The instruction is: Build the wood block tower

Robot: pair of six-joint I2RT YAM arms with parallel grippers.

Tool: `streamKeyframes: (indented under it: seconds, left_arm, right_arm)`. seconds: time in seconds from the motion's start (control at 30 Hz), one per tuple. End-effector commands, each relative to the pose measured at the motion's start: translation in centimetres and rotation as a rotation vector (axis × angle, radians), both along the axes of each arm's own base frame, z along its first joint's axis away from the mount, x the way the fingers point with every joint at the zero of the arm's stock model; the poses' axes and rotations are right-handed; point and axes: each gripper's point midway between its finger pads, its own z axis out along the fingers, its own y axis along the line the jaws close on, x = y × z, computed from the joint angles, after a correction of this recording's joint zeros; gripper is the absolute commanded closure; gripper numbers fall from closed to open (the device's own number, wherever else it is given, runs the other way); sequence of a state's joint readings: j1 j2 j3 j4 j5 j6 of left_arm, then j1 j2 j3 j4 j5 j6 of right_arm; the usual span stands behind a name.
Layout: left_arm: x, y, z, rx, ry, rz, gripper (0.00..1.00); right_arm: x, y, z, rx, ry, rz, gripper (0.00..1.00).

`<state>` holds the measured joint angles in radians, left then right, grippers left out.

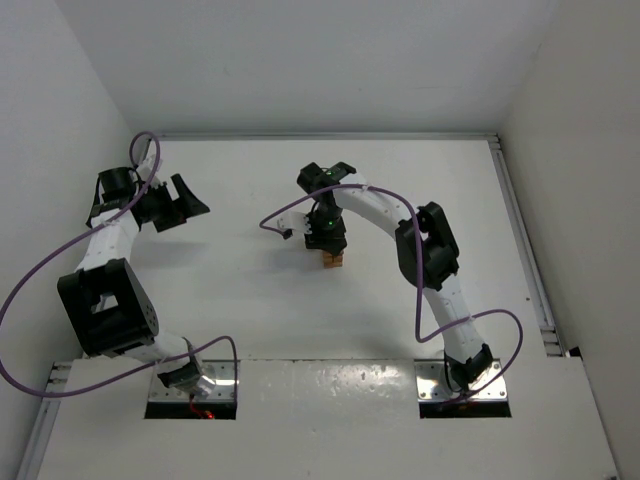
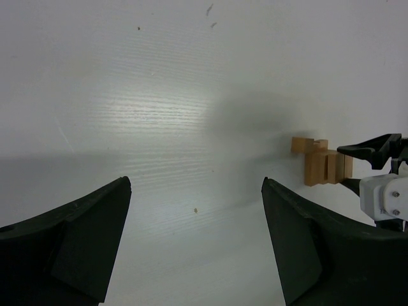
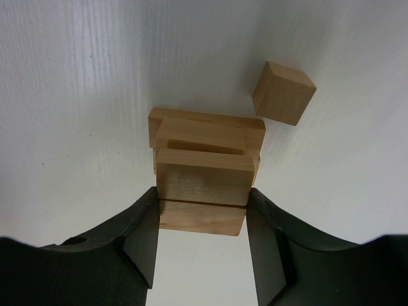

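Right gripper [image 3: 203, 204] pinches a flat tan rectangular wood block [image 3: 202, 218] at the top of the narrow stacked tan wooden block tower [image 3: 205, 131], with a finger pressed on each of its ends. The tower [image 1: 332, 261] stands mid white table [image 1: 250, 300], under the right gripper [image 1: 325, 240]. A loose tan wooden cube [image 3: 284, 94] lies just beside the tower base; contact unclear. Left gripper [image 1: 192, 205] is spread wide with nothing between its fingers, well apart at table left.

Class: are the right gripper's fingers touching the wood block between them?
Touching. The right wrist view shows both fingers pressed against the wood block's ends, with no gap.
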<state>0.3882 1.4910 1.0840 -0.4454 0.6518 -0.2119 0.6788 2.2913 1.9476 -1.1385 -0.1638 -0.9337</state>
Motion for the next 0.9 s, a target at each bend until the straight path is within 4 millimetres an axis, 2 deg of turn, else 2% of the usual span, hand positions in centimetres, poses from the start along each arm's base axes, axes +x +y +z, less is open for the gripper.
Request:
streamKeyframes:
  seconds: [0.0, 0.3, 0.4, 0.87]
  left_arm:
    - [1.0, 0.37, 1.31, 0.002, -0.052, -0.007, 0.11]
    - [1.0, 0.37, 1.31, 0.002, -0.052, -0.007, 0.11]
    - [1.04, 0.38, 1.0, -0.001, -0.044, -0.007, 0.11]
    - [1.04, 0.38, 0.99, -0.001, -0.044, -0.007, 0.11]
  right_arm:
    - [0.11, 0.92, 1.28, 0.024, -0.018, 0.001, 0.55]
    - [0.17, 0.99, 1.1, 0.023, -0.016, -0.004, 0.53]
    - [0.21, 1.0, 1.21, 0.023, -0.018, -0.009, 0.47]
    - [0.06, 0.78, 0.92, 0.01, -0.014, -0.005, 0.39]
